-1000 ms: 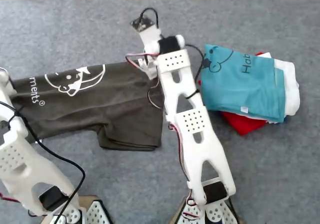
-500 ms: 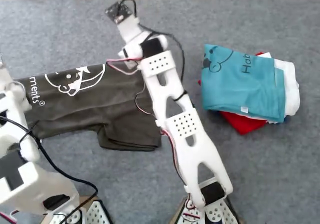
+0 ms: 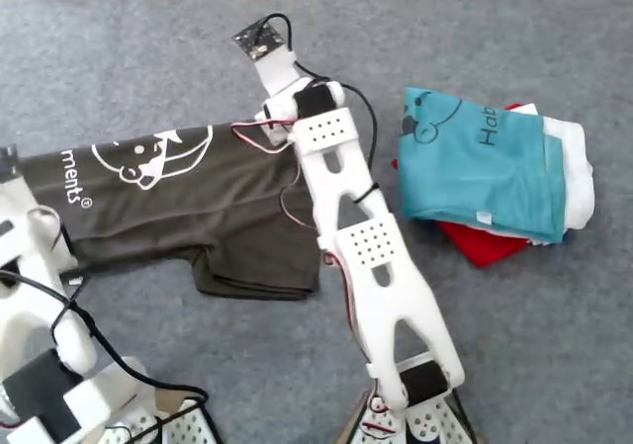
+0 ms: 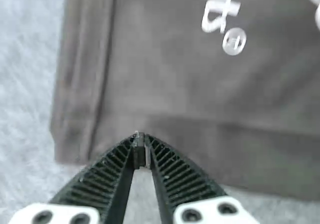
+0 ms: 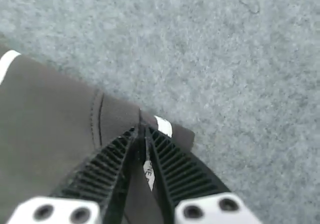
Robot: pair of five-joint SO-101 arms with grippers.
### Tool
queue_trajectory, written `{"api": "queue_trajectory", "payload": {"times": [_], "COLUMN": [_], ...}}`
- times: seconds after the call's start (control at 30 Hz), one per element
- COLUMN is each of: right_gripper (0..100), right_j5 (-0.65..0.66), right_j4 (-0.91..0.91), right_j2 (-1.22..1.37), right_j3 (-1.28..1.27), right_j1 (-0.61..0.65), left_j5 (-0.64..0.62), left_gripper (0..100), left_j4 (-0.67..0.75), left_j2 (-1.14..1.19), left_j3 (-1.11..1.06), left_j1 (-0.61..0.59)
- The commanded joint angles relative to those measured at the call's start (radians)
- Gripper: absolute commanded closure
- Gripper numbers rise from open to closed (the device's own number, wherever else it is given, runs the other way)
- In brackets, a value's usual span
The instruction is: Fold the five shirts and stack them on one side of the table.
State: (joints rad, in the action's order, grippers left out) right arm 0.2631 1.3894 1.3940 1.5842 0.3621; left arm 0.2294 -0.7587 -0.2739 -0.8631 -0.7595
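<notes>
Grey felt tabletop (image 3: 148, 58) across the whole high view, and I see two groups of cloth on it. Dark shirt (image 3: 198, 207) lies spread out on the left half, mostly flat, with its white print (image 3: 148, 157) facing up toward the far-left part and one sleeve sticking out along the near edge. Folded stack (image 3: 554, 217) sits on the right side of the tabletop, well apart from the dark shirt. A teal shirt (image 3: 465, 167) is on top of it, white cloth (image 3: 574, 177) shows at its right edge, and a red piece (image 3: 480, 244) pokes out at the near side. My right arm (image 3: 366, 246) stretches from the near edge up the middle, between the dark shirt and the stack, with its wrist over the dark shirt's far right corner. The right hand (image 5: 142, 134) is clenched on the edge of the dark shirt there, with fabric running between the ribbed jaws and a small white tag (image 5: 162, 125) just beside the tips. My left arm (image 3: 40, 296) stands at the left edge of the tabletop by the shirt's left end. The left hand (image 4: 139, 146) is clenched, tips pressed together, over the hem near a corner of the dark shirt. I cannot tell whether any fabric is pinched in it.
</notes>
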Motion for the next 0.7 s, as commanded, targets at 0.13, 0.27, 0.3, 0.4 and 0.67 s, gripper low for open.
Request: {"api": "queue_trajectory", "payload": {"times": [0.13,0.27,0.3,0.4,0.67], "right_gripper": [98.4,98.4,98.4,98.4,98.4], "right_j5": [0.003,0.005,0.009,0.011,0.011], "right_j4": [-0.012,0.002,0.014,0.015,0.074], "right_j2": [0.021,0.025,0.022,-0.01,-0.159], "right_j3": [0.041,0.087,0.09,0.091,0.091], "right_j1": [-0.072,-0.094,-0.092,-0.091,-0.08], "left_j5": [0.054,0.166,0.18,0.192,0.19], "left_gripper": [97,97,97,97,97], "left_j4": [0.17,0.252,0.253,0.258,0.18], "left_j2": [-0.018,-0.009,-0.008,-0.006,-0.094], "left_j3": [-0.067,-0.119,-0.119,-0.111,-0.036], "left_j1": [-0.111,-0.125,-0.137,-0.18,-0.18]}}
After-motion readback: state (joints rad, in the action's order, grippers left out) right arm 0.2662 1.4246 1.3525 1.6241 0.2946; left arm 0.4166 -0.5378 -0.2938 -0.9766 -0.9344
